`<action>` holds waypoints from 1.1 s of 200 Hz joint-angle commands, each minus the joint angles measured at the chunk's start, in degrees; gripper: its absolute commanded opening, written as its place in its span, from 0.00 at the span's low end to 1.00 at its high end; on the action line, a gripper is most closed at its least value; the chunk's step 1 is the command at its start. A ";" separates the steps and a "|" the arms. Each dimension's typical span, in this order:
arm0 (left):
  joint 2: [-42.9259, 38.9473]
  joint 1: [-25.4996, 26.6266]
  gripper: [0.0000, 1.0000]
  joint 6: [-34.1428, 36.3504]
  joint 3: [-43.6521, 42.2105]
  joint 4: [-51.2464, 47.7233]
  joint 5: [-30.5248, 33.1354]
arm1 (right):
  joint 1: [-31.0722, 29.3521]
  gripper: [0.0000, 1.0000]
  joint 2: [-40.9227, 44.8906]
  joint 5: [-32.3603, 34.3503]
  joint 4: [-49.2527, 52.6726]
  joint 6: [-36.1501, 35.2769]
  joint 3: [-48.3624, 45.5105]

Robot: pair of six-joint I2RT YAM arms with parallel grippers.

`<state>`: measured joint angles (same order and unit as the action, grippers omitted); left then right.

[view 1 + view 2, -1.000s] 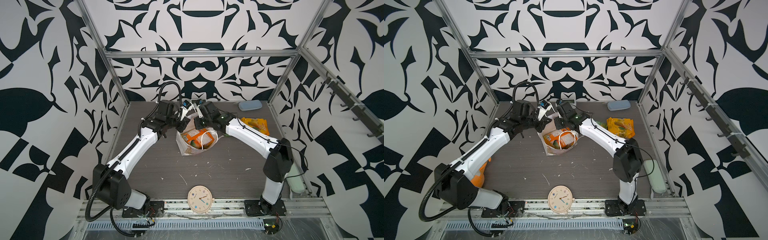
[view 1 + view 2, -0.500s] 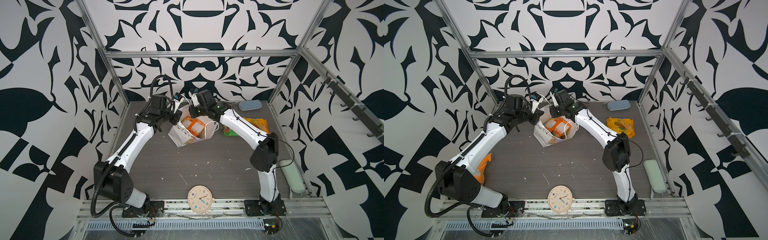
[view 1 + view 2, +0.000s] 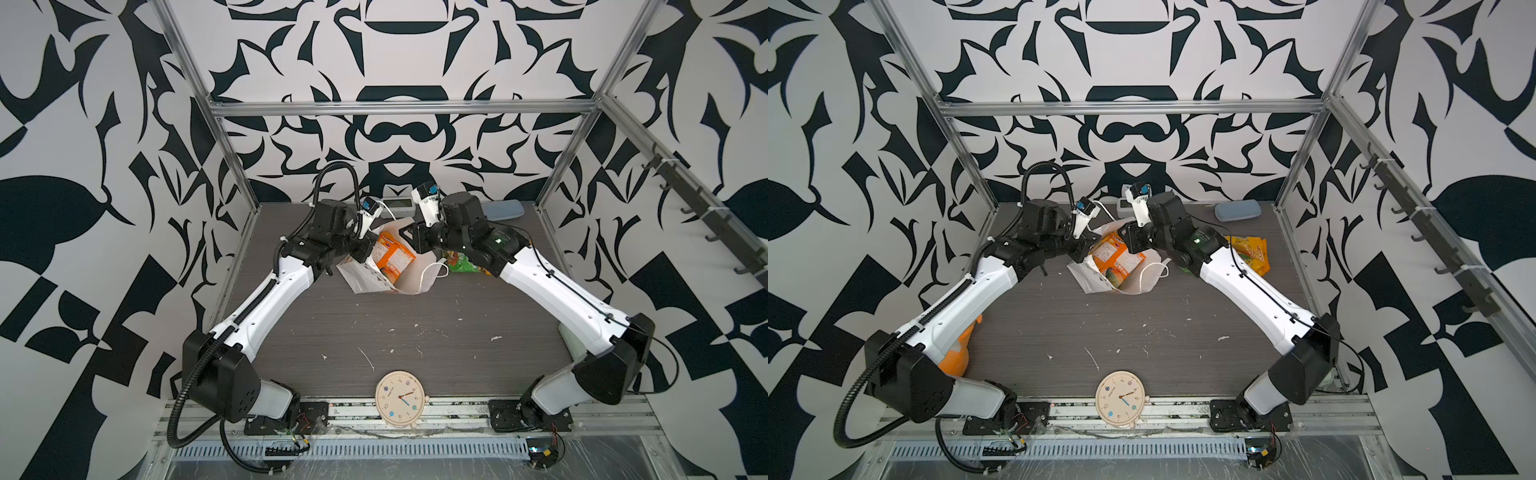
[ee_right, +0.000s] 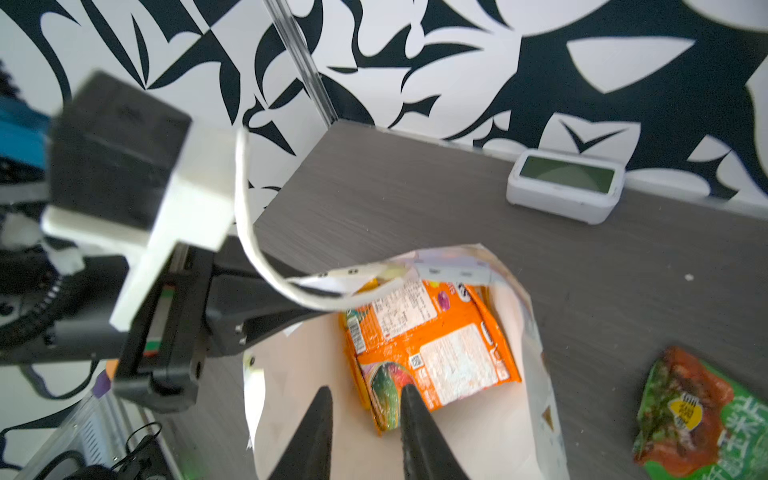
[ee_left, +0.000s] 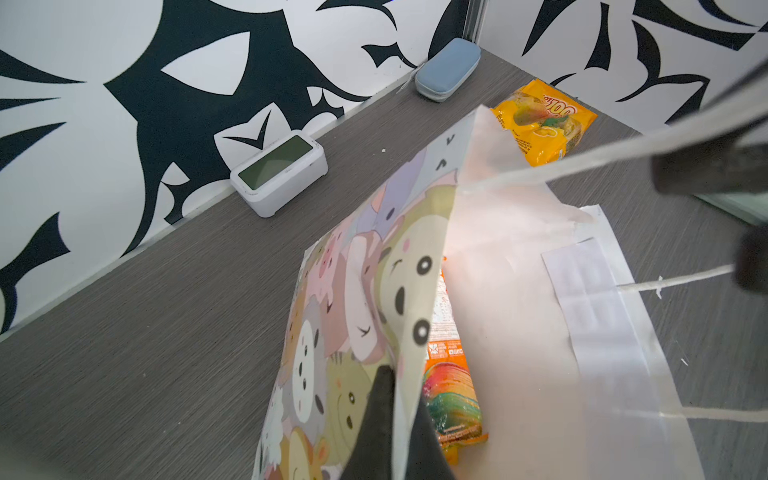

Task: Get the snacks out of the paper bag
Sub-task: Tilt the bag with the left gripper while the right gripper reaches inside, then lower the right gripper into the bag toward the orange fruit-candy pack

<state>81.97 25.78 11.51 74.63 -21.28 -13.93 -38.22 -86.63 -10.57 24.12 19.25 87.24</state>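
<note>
The left claw [image 5: 399, 390] is clenching on the upper edge of the paper bag [image 5: 332, 332]. Its two dark fingers are pressing together with the cartoon-animal wall of the bag pinched between them. The bag is leaning open on the grey table [image 3: 374, 332], and its mouth is gaping toward the right claw [image 4: 368, 395].

The right claw is standing released, its fingers parted with nothing between them. It is hovering at the bag's mouth, just across the opening from the left claw.

Orange packets [image 4: 436, 349] are lying stacked inside the bag, directly beyond the right claw's tips. One tip is overlapping a packet's corner in the wrist view, and whether it is touching cannot be told. A white cord handle [image 3: 432, 274] is hanging loose from the bag's rim, below the right claw.

A green packet [image 4: 702, 419] is lying on the table outside the bag, near the right claw and under that arm's wrist. A yellow-orange packet [image 3: 1252, 253] is lying farther out on the same side, well apart from the left claw.

A white digital clock [image 5: 278, 174] is sitting against the back wall, beyond both claws. A blue case [image 5: 446, 68] is lying in the back corner past the right claw. A round clock [image 3: 400, 399] is lying at the front edge, well apart from both claws.
</note>
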 commanded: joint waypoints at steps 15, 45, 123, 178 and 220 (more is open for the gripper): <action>1.24 0.30 0.00 -1.97 0.29 2.65 -3.57 | -0.94 0.29 -0.64 2.23 -3.23 9.82 -5.92; 1.96 1.11 0.00 -1.91 0.83 2.81 -4.34 | -3.68 0.35 -4.97 9.77 2.37 10.93 -0.21; 1.09 1.84 0.00 -3.13 -0.40 3.58 -4.37 | -6.25 0.52 -10.86 19.44 1.71 26.29 -0.07; 0.99 1.92 0.00 -3.60 -1.06 4.57 -4.59 | -6.45 0.62 -11.75 20.06 2.14 33.26 -3.38; 1.43 1.91 0.00 -3.89 -1.21 5.15 -5.21 | -6.43 0.68 -15.66 18.89 1.16 34.71 -2.05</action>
<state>83.72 27.40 8.43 74.22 -19.00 -16.95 -44.36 -99.81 7.97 26.11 51.51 84.03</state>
